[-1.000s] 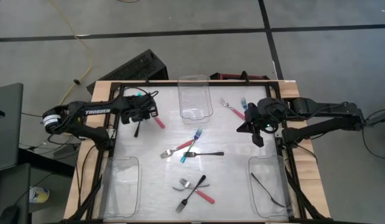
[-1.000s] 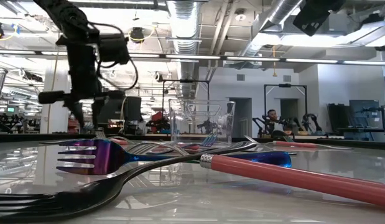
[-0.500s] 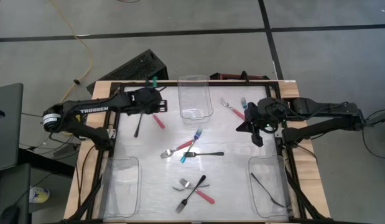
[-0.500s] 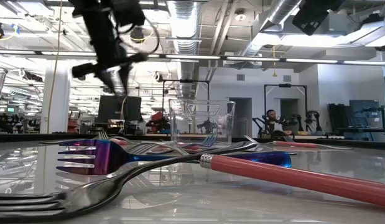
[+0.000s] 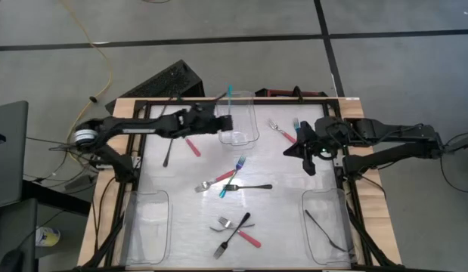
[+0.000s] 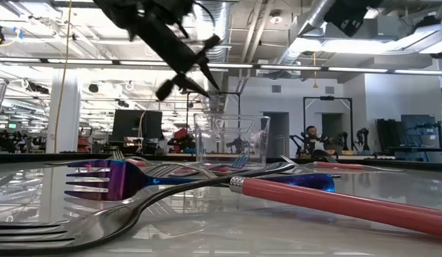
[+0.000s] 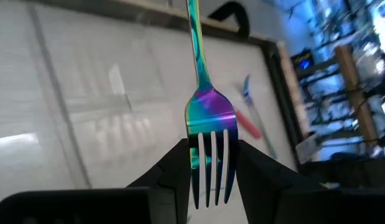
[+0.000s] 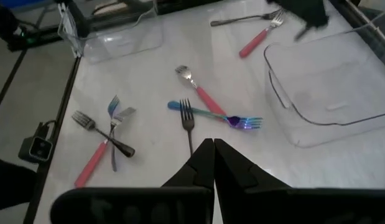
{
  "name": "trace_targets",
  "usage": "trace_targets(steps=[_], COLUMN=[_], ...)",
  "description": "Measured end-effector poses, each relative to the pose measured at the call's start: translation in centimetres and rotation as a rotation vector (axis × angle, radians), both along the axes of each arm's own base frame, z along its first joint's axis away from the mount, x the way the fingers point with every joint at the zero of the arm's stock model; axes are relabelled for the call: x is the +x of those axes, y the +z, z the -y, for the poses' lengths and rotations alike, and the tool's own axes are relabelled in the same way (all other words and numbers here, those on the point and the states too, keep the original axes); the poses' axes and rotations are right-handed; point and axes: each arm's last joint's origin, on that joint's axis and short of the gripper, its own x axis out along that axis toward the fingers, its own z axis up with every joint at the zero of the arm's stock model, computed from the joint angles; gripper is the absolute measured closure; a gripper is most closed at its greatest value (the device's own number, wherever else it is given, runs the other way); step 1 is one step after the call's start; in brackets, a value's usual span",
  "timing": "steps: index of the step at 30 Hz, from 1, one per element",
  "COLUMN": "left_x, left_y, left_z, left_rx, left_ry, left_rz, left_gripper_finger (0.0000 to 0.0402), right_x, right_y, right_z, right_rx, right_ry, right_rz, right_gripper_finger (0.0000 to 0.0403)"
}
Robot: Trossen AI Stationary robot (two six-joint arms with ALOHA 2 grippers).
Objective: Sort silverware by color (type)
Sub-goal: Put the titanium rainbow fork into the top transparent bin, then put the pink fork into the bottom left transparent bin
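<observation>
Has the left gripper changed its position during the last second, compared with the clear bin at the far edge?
Yes. The left gripper, holding a blue fork, moved rightward in the high view, reaching the clear bin.

Overhead: straight down from well above, whole bench and both arms in frame. At bench-top height: level across the surface into the room beyond, very near a red-handled fork, the far clear bin upright in mid-distance, shared with the overhead view. On the wrists: the left close behind its tool, facing along a teal fork down at the bench; the right past its tool over the central forks, shared with the overhead.
</observation>
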Motion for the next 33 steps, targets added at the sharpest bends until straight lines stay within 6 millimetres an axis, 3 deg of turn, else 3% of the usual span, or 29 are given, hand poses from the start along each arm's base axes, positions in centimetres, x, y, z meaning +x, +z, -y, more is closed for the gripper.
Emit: trace_targets(steps=[5,10,20,33], left_x=[3.3,4.7,4.5,4.1], left_y=[-0.9,-2.4,-2.8,-2.3], left_z=[-1.1,-2.5,-2.5,-2.9], left_rx=[0.009,-0.047,-0.038,-0.003], left_ry=[-0.048,-0.06,-0.073,-0.106], left_rz=[-0.03,-0.076,-0.149,-0.158], left_gripper_finger=[0.0313,0.0303,0.029,0.0206], right_x=[0.1,0.0,0.1,0.1], right_y=[0.1,0.1,0.1,0.1], right_z=[0.1,0.1,0.1,0.2], right_rx=[0.032,0.062,0.075,0.055], right_ry=[-0.027,-0.047,-0.055,-0.068], right_rz=[0.009,0.008,0.008,0.009], right_gripper_finger=[0.0375,0.0375,0.0375,0.0375])
